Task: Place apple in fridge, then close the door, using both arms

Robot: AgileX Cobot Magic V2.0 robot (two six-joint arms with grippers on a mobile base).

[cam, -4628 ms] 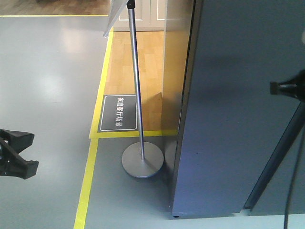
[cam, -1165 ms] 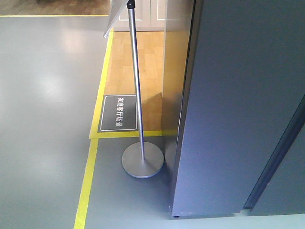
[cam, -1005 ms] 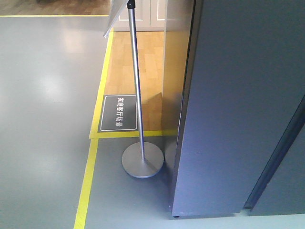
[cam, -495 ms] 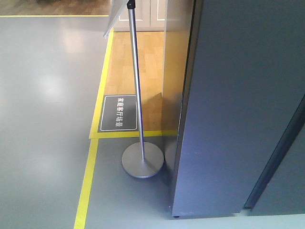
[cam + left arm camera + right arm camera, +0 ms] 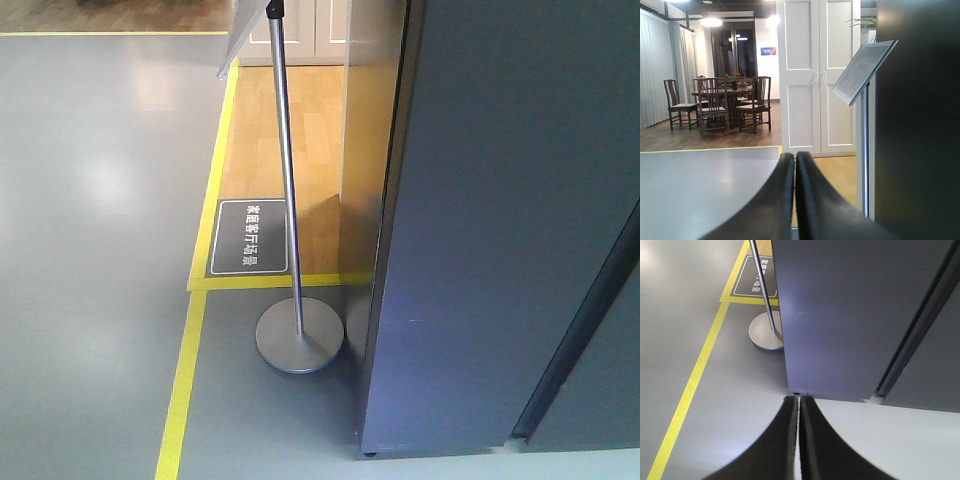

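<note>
Exterior front-facing view. The fridge (image 5: 500,220) fills the right side as a tall dark grey slab, its door (image 5: 610,400) shut flush, with only a dark vertical seam dividing the two panels. Left of the fridge, a sign stand (image 5: 287,180) rises on a slim metal pole from a round grey base (image 5: 299,335) that sits just beside the fridge's lower corner. Behind the base, a dark floor label (image 5: 249,236) with white characters lies inside a yellow tape line (image 5: 185,380) that borders the grey floor (image 5: 90,250); a strip of wooden flooring (image 5: 305,130) runs beyond the label, alongside the fridge. No arm or pincer appears in this view, and the apple is not visible in it.

Left wrist-mounted view. The left pincer (image 5: 794,159) points level across the room, its two black fingers (image 5: 780,195) pressed together with nothing between them. To its right stands the dark side of the fridge (image 5: 920,125), with the stand's tilted sign plate (image 5: 862,72) just beside it. Behind the plate are white panelled doors (image 5: 817,75); further left, well away from the fridge, a dining table with wooden chairs (image 5: 720,107).

Right wrist-mounted view. The right pincer (image 5: 799,400) looks down at the foot of the fridge (image 5: 840,315), fingers (image 5: 812,440) closed against each other and holding nothing. The door seam (image 5: 915,335) runs diagonally down the fridge front at right. The stand's base (image 5: 765,332) lies left of the fridge corner, the yellow tape (image 5: 687,395) further left. The apple cannot be seen in any view.
</note>
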